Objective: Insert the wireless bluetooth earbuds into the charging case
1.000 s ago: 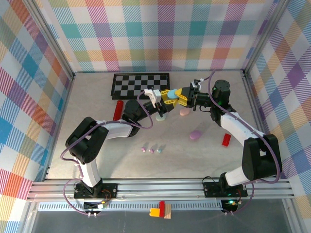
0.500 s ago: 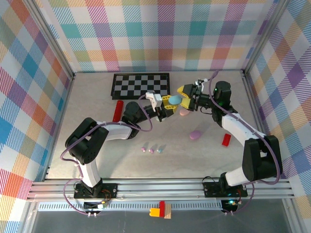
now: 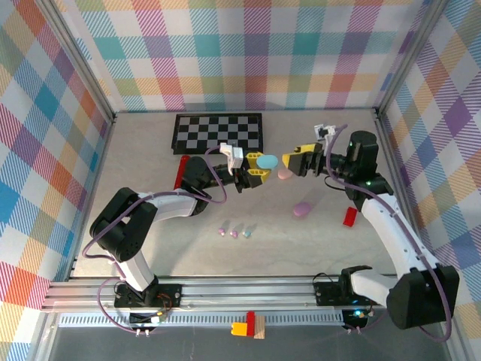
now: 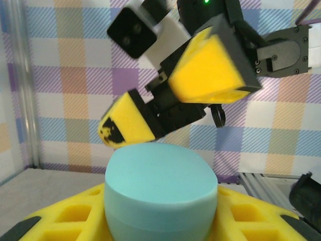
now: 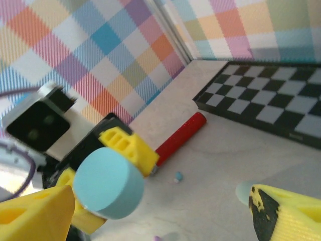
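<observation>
Lying loose: tiny pastel bean-like earbuds (image 3: 234, 234)

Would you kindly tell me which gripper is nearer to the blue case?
Left. The left gripper is shut on the blue case. The right gripper is open and faces the case from the other side, with a small gap.

Both arms, the left arm (image 3: 176, 201) and the right arm (image 3: 387, 226), are built of white tubular links joined by rounded black joints, and each trails a thin purple cable (image 4: 308, 14) and stands on a black base (image 3: 143, 295). The left pincer (image 3: 261, 168) and the right pincer (image 3: 288, 161) carry chunky yellow fingers (image 4: 208, 75) on black mounts, one tip scuffed with black marks. A boxy white-and-black camera housing (image 4: 150, 30) sits by the right wrist, near a black bracket (image 4: 283, 45) dotted with small screws.
</observation>
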Robot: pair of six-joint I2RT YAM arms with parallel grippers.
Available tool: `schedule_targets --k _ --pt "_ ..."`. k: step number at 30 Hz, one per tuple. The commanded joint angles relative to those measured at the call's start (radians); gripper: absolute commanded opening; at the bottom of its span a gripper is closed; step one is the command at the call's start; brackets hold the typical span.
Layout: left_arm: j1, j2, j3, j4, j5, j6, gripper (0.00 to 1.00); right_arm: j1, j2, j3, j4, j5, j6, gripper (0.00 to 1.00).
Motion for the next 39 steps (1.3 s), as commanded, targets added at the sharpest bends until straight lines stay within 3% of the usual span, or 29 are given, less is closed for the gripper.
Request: schedule_targets --k 1,4,13,23,33,39 --pt "0.008 -0.041 -0.005 0.049 0.083 -0.045 0.40 0.068 -0.027 0.034 -0.122 0.035 -0.366 0.90" --pt "0.010 -0.050 -0.003 0.049 0.106 -0.060 0.39 0.120 -0.018 0.058 -0.168 0.085 -0.443 0.90" --pt "0.010 -0.070 -0.004 0.050 0.118 -0.088 0.39 0.142 0.022 0.086 -0.168 0.133 -0.430 0.90" --pt "0.008 -0.049 -0.009 0.052 0.142 -0.086 0.39 0.141 0.005 0.101 -0.066 0.192 -0.215 0.89" --pt "0.008 -0.067 -0.024 0.052 0.153 -0.090 0.39 0.141 0.059 0.162 -0.073 0.192 -0.152 0.87" --pt "0.009 -0.075 -0.023 0.051 0.170 -0.105 0.39 0.141 0.093 0.203 -0.140 0.188 -0.154 0.81"
